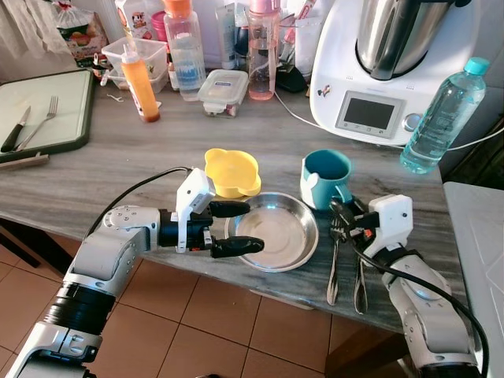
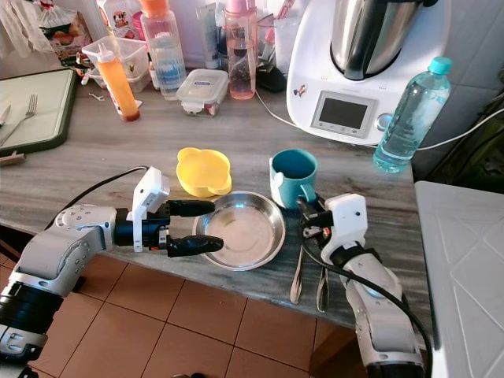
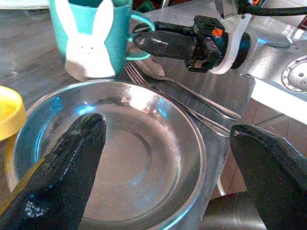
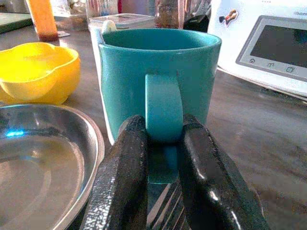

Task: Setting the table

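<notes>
The cup (image 1: pixel 324 178) stands on the surface (image 1: pixel 142 157) just behind the plate (image 1: pixel 272 231); the right pincer (image 1: pixel 340 214) has its two fingers squeezed on the cup's handle (image 4: pixel 163 108); the yellow bowl (image 1: pixel 231 172) sits at the plate's other back corner; a fork (image 1: pixel 334 264) and spoon (image 1: pixel 361 279) lie side by side next to the plate, under the right arm; the left pincer (image 1: pixel 233 227) is wide apart, one finger over the plate's rim and one near the front edge, holding nothing; this place looks almost set; I think the cup only needs letting go; another fork (image 1: pixel 43 118) waits far off on a board (image 1: pixel 47 110).
</notes>
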`<state>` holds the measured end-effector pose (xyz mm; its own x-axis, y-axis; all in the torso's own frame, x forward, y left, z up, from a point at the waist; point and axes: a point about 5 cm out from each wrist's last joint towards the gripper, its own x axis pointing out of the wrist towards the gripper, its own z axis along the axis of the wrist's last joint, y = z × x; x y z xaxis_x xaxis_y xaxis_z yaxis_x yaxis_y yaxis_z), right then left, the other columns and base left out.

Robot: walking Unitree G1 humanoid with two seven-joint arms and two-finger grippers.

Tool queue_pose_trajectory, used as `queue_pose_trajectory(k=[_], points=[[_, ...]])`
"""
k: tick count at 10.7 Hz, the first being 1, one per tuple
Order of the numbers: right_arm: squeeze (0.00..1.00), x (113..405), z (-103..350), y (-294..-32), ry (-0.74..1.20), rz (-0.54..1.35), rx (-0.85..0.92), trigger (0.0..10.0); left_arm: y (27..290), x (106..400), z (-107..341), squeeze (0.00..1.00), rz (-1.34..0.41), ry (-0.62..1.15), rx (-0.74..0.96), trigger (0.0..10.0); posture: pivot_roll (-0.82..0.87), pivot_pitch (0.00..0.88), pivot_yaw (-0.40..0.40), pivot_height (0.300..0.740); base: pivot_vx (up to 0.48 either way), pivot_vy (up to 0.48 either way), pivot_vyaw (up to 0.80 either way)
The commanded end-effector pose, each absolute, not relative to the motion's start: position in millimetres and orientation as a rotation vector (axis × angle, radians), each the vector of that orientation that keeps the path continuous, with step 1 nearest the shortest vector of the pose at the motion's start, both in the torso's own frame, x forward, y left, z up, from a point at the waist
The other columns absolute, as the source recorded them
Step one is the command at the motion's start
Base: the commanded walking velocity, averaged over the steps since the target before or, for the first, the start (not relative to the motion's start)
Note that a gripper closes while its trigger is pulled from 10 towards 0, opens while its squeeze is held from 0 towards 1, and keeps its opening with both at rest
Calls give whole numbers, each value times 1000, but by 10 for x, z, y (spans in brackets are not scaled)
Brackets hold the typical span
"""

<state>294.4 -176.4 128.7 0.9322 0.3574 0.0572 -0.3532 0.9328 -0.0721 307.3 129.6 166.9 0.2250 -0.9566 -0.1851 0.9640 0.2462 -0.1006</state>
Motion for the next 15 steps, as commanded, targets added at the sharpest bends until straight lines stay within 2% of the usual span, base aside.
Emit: queue_pose_trajectory(k=[1,5,7,8,15], points=[[0,2981,1321,-1760,-93,377,-64,10000,1292,3044,1688,0,-1336,219,48,10000,92,123,37,740,0,0,0],[0,3064,1286,-1704,-95,397,-60,10000,1304,3030,1686,0,-1337,225,55,10000,102,125,38,740,0,0,0],[114,3079,1263,-1685,-91,402,-58,10000,1295,3024,1684,0,-1339,224,55,10000,101,125,39,740,0,0,0],[1000,3083,1251,-1688,-90,401,-52,10000,1293,3022,1683,0,-1339,224,56,10000,101,126,38,740,0,0,0],[1000,3087,1322,-1714,-129,393,-81,10000,1288,3015,1682,0,-1344,226,55,10000,102,120,36,740,0,0,0]])
